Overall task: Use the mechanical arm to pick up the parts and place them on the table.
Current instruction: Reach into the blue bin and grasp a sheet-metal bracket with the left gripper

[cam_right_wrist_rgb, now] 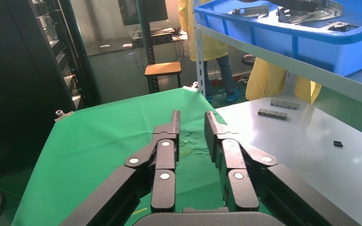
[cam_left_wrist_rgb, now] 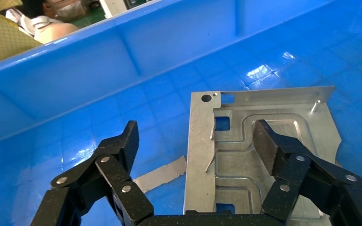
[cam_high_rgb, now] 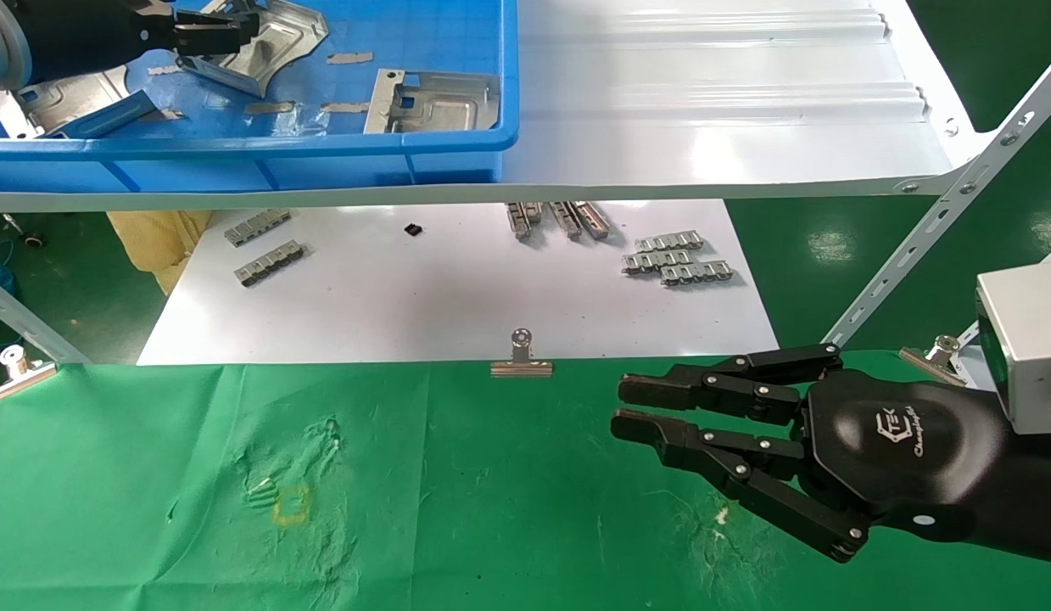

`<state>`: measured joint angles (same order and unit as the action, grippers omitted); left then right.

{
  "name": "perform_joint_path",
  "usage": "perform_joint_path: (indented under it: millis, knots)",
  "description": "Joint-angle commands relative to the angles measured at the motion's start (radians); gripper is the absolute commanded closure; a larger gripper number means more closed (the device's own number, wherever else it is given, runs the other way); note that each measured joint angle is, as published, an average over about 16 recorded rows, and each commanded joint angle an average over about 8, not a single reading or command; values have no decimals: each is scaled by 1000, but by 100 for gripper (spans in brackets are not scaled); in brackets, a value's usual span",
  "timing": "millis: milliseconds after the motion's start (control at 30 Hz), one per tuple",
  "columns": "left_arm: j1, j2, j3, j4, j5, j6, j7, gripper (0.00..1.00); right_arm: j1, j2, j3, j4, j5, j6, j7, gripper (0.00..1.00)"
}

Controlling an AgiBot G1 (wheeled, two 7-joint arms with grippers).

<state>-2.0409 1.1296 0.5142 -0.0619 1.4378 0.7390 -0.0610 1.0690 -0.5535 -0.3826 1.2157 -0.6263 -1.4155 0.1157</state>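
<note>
The bin [cam_high_rgb: 457,153] is glossy blue plastic, its floor moulded in a faint grid with bright glints. The parts [cam_left_wrist_rgb: 264,141] are bare sheet metal, silvery, with a brushed, faintly scratched sheen. The worktop [cam_high_rgb: 491,509] wears matt green cloth, wrinkled and puckered in places. The right end effector [cam_high_rgb: 627,407] is black plastic, glossy on the palm, duller on the fingers [cam_right_wrist_rgb: 165,155]. The shelf [cam_high_rgb: 703,102] is glossy white; the board [cam_high_rgb: 449,288] is smooth white. The clip [cam_high_rgb: 522,355] is shiny metal.

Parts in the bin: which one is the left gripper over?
The middle one, under the left gripper; another part lies apart, by the bin's right wall.
</note>
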Motion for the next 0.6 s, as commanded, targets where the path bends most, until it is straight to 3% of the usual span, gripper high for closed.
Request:
perform_joint_path:
  millis: [33,600]
  knots:
    - [-4,3,-2,15,-3,-9,3,100,0,0,0,0,0,0,0,0]
    - [-17,4,-11,56,-16,15,-4,100,0,0,0,0,0,0,0,0]
